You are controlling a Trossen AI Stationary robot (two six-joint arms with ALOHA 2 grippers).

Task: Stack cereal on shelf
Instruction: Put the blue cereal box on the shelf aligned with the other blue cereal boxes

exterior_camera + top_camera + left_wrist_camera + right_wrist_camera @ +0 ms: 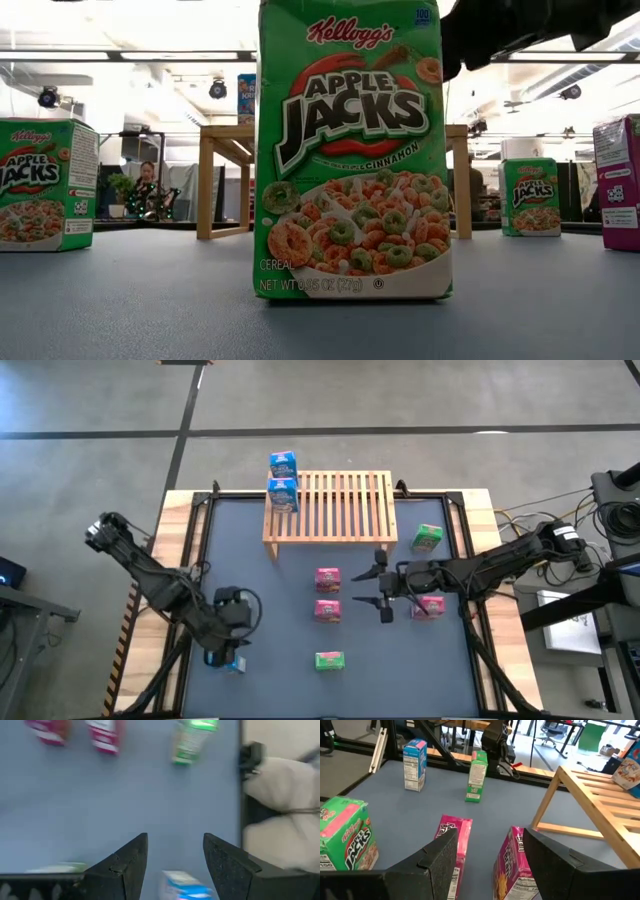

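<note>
Left jaws: left gripper [175, 865] open, blue box [236, 663] sits on the table below the fingers [127, 865], no contact visible; near-left part of the table [250, 560].
Right jaws: right gripper [383, 592] open, nothing between them; hovering mid-table, just in front of the rack [330, 507].
Ahead of right jaws: two pink boxes [327, 578] [327, 610] side by side, just past the fingertips, apart from them.
Behind right jaws: third pink box [430, 605], partly hidden under the arm.
Rack: two blue boxes [283, 463] [283, 493] at its left end, well apart from both grippers.
Green boxes: one [427, 538] beside the rack's right end, one [330, 659] at the near edge between the two grippers, third [45, 185] under the left arm.
</note>
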